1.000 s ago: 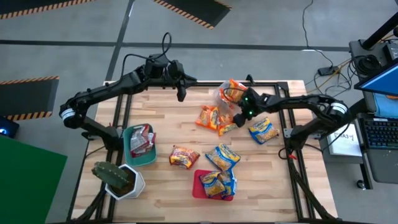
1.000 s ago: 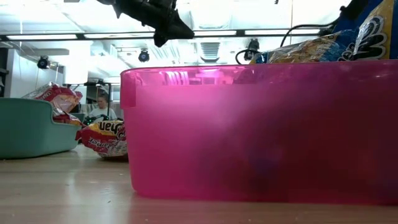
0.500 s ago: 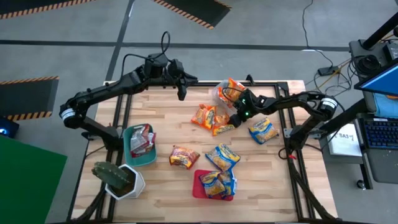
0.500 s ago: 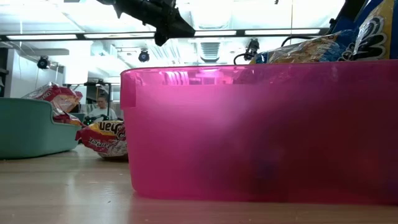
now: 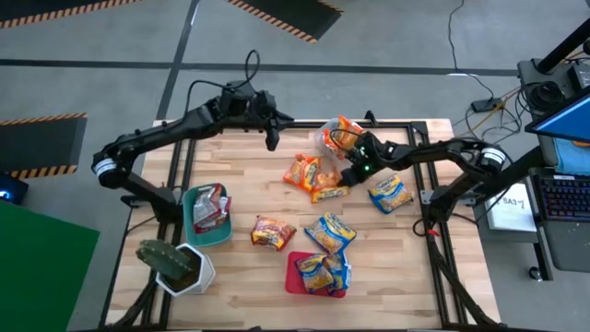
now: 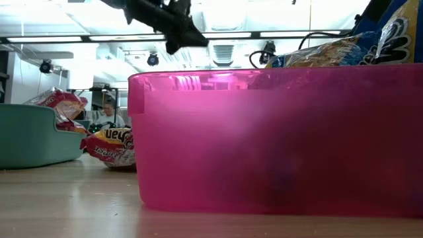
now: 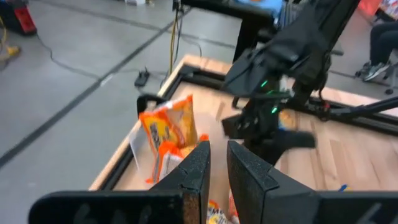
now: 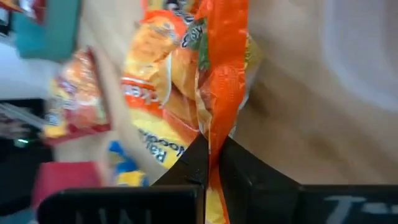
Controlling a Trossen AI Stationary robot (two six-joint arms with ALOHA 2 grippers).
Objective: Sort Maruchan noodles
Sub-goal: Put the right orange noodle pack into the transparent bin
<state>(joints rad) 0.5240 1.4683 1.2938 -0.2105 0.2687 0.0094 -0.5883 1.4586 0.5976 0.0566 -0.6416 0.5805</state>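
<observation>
Your right gripper [image 5: 348,175] has its fingers pinched on an orange packet [image 8: 219,81] mid-counter; the left gripper [image 5: 271,138] hovers nearly closed, empty. Some packets already sit in the teal bin [image 5: 192,231] and red bin [image 5: 293,277]; several still lie loose

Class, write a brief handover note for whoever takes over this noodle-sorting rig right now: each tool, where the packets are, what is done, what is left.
Right tool: shut on the edge of an orange packet at mid-table, next to another orange packet.
Left tool: waits above the table's far edge, holding nothing, fingers nearly together.
Done: silver/red packets in the teal bin; blue-and-yellow packets in the red bin; an orange packet in the clear bin.
Left: both mid-table orange packets, two loose blue-and-yellow packets, one loose silver/red packet.
</observation>
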